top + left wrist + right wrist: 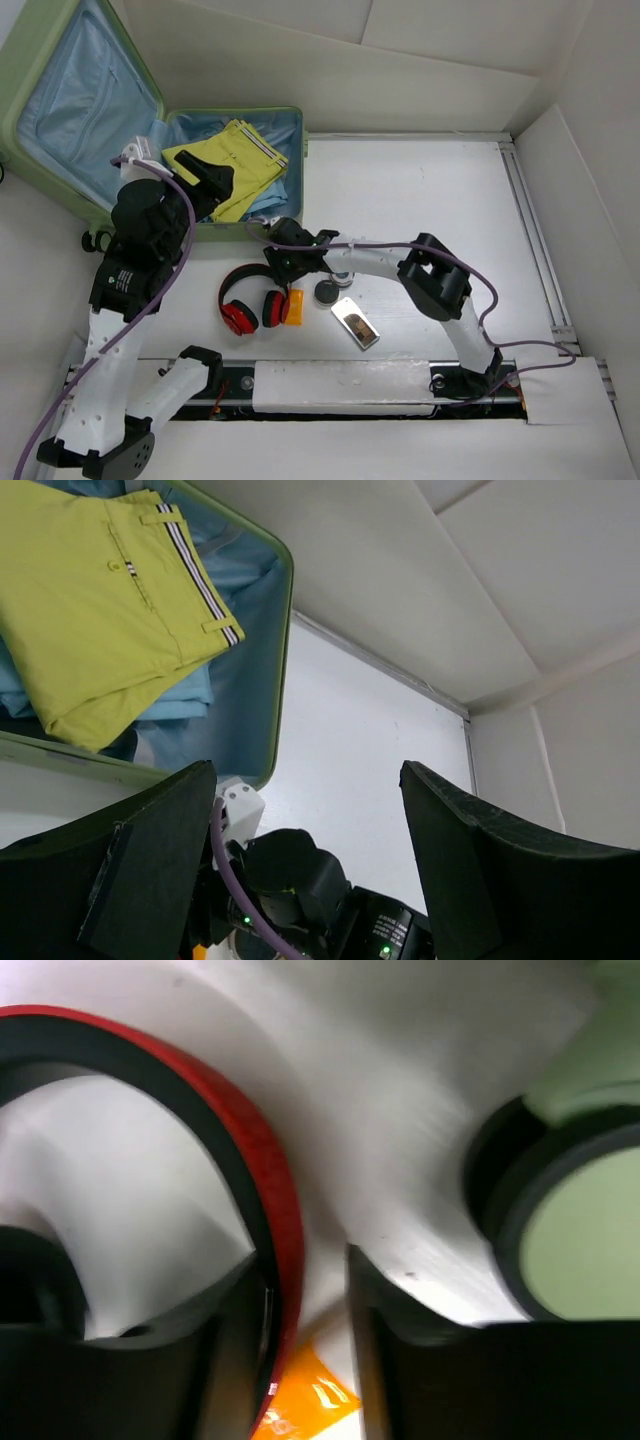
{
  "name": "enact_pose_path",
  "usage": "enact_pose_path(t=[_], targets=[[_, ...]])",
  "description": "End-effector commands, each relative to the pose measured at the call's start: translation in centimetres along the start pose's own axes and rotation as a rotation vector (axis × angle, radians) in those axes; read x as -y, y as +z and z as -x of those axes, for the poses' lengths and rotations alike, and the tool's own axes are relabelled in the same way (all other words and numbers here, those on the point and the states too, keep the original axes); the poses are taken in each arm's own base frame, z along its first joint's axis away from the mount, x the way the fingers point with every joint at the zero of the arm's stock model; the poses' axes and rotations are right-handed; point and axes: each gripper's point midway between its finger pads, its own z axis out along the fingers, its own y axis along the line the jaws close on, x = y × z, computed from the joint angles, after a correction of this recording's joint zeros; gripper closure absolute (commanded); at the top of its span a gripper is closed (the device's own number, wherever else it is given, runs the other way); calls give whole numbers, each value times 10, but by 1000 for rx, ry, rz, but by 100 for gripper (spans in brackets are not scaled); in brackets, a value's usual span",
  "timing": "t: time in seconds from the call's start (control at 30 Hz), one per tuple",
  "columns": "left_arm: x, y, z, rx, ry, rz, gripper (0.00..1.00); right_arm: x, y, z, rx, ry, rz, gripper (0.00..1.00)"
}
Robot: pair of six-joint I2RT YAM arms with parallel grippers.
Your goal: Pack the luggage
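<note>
The pale green luggage (15,110) lies open at the far left, its lid with light blue lining leaning back. Folded yellow-green trousers (235,155) lie in its base and also show in the left wrist view (100,600). My left gripper (215,183) hovers over the case, jaws wide open and empty (305,770). Red-and-black headphones (245,300) lie on the table in front of the case. My right gripper (281,262) is low at their headband (270,1160); its fingers straddle the band, with a gap still showing on one side (300,1270).
An orange packet (293,306) lies beside the ear cups and shows under the right fingers (300,1400). A small round dark object (326,293) and a silver device (355,323) lie just right. A black-rimmed pale green disc (570,1230) is close by. White walls surround the table.
</note>
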Motion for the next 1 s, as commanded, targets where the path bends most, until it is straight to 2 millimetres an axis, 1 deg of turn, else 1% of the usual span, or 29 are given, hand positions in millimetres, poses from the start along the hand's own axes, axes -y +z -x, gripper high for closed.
enact_pose_path(t=[0.0,0.03,0.07,0.1,0.13,0.17,0.2,0.27,0.3,0.33,0.37,0.4,0.43,0.47,0.5,0.53,0.57,0.6,0.63,0.67,0.7,0.73,0.77,0.8,0.83,0.87,0.9,0.93,0.97], targets=[[18,-20,25,67,27,-69,29,-33,0,10,31,2,68,61],[17,-20,26,73,26,-62,29,-38,3,7,25,-7,73,72],[17,-20,26,73,26,-62,29,-43,0,16,47,-7,84,83],[20,-22,31,83,24,-71,29,-41,-3,13,24,-7,72,98],[22,-24,34,90,22,-77,29,-42,-3,9,17,-14,63,100],[27,-29,40,106,19,-90,29,-47,-11,19,42,-13,76,100],[30,-31,44,116,16,-98,29,-54,-29,33,82,-13,96,100],[39,-41,57,147,9,-124,29,-63,-51,51,138,-13,125,100],[38,-43,60,157,8,-115,29,-71,-67,68,182,-13,148,100],[42,-44,66,166,5,-123,28,-77,-90,87,232,-8,182,100],[42,-40,64,158,7,-116,28,-84,-103,101,269,-8,201,100],[48,-45,69,167,5,-137,28,-90,-120,124,323,-2,220,100],[50,-43,71,166,5,-137,28,-93,-129,132,339,-11,226,100],[55,-42,69,150,8,-157,28,-90,-139,147,371,-12,226,100],[59,-45,72,155,7,-173,28,-80,-142,160,389,5,213,100],[58,-42,71,148,8,-167,28,-81,-158,182,441,4,223,100],[63,-45,74,154,7,-188,29,-70,-149,189,441,18,194,100],[63,-45,74,154,7,-188,29,-50,-147,206,468,44,170,100],[65,-45,72,146,8,-198,29,-45,-163,230,526,56,175,100],[63,-41,69,131,11,-185,29,-30,-146,240,531,74,142,100],[64,-41,68,125,12,-192,29,-19,-146,253,557,114,125,100],[60,-38,62,109,15,-179,29,9,-148,273,606,164,78,100],[61,-39,61,101,16,-188,29,13,-173,304,707,196,96,100],[56,-31,53,76,21,-167,30,26,-155,318,740,246,105,85],[59,-32,50,61,23,-184,30,51,-158,334,794,281,95,64],[54,-26,43,43,26,-169,30,51,-163,345,816,279,165,47],[52,-22,36,14,29,-163,30,58,-156,347,805,296,203,22],[48,-19,31,2,41,-152,30,63,-158,347,792,312,235,17],[37,-8,16,-41,47,-116,30,73,-164,348,784,308,251,9]])
